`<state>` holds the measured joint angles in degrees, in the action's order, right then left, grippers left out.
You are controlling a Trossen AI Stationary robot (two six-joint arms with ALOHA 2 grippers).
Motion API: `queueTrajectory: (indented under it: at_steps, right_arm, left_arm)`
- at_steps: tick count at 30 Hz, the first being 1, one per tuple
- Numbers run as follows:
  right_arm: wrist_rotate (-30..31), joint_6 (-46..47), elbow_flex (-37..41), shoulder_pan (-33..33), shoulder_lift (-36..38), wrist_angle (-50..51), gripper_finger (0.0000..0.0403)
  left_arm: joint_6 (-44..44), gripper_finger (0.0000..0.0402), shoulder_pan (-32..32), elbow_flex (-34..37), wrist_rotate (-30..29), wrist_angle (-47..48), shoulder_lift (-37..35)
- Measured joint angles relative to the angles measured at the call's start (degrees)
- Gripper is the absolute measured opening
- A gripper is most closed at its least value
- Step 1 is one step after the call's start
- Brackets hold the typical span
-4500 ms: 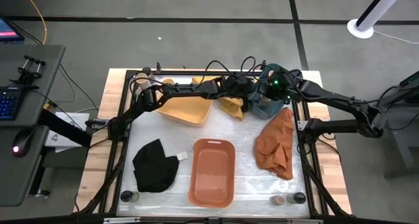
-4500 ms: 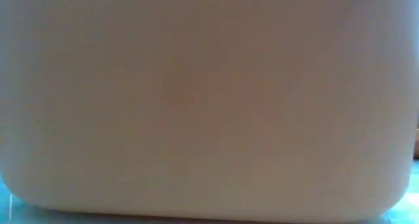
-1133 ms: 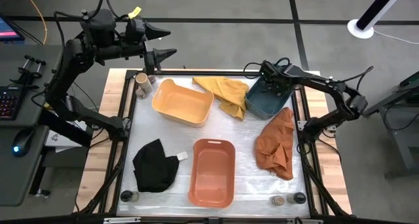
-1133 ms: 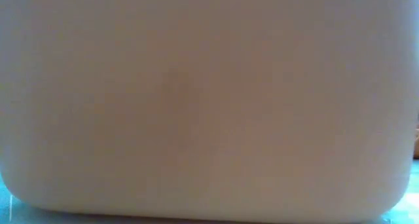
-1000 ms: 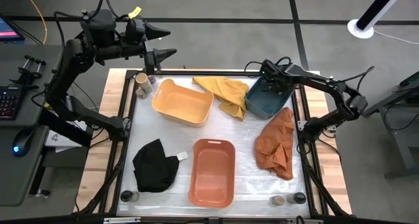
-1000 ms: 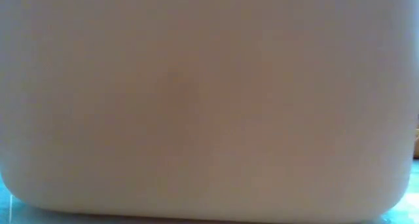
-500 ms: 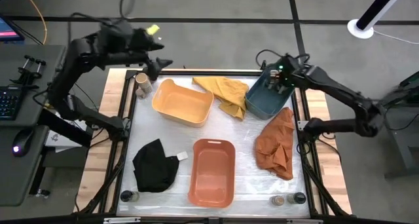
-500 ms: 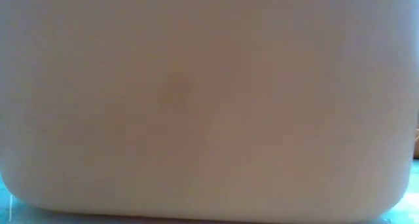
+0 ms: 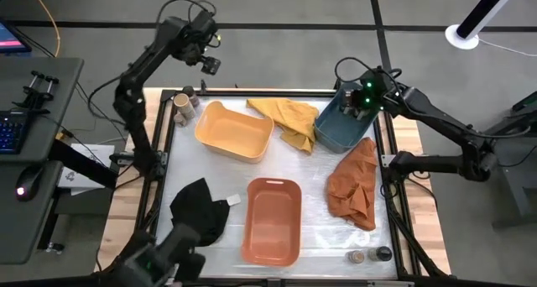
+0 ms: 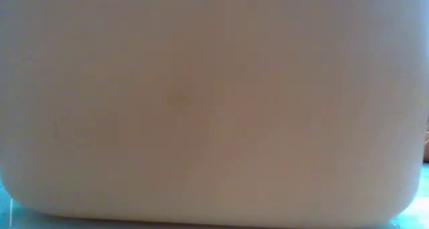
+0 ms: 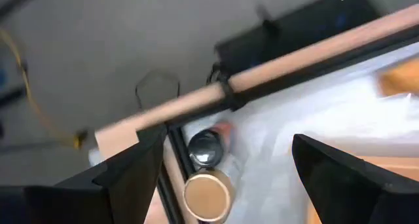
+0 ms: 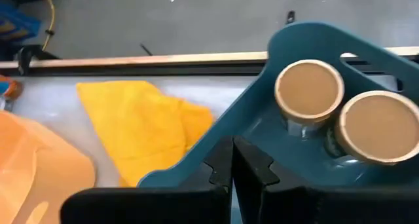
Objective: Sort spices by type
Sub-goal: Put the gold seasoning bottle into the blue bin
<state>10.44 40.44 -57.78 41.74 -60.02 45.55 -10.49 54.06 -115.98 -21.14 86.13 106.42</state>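
— Grey floor all round that table (image 9: pixel 277 245); where do the spices stand?

— Two tan-topped jars (image 12: pixel 308 91) sit inside the blue tub (image 9: pixel 337 129). A tan-topped jar (image 11: pixel 207 196) and a dark-lidded jar (image 11: pixel 205 147) wait at the corner beyond the yellow tub (image 9: pixel 234 133). Two small jars (image 9: pixel 370 255) stand well apart from the blue tub, at the near edge.

— And the grippers?

— Right gripper (image 12: pixel 232 160) rests over the blue tub's rim, fingers pressed together, carrying nothing. Left gripper (image 11: pixel 226 178) hangs high above the corner pair, spread wide, empty.

— Advice?

— I'd drop straight down, centre on one jar only, avoid nudging its neighbour.
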Motion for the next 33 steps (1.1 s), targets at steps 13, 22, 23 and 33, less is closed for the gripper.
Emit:
queueTrajectory:
  at_steps: [13,22,23,33]
  right_arm:
    - [0.0,-3.3,0.0,-3.6,0.0,-0.4,0.0]
    - [0.1,-6.0,0.0,-3.4,0.0,-1.5,0.0]
    - [0.1,-6.1,0.0,-3.4,0.0,-1.7,0.0]
    - [-0.4,-6.1,0.0,-3.4,0.0,-2.1,0.0]
  left_arm:
    - [-10.7,0.0324,7.1,13.1,3.0,-1.2,-0.4]
    - [-19.0,0.0324,6.6,37.9,5.5,-16.3,-16.7]
    - [-19.3,0.0324,6.4,39.0,5.4,-17.3,-17.2]
    - [-22.5,0.0324,3.5,43.6,-3.0,-20.1,-16.0]
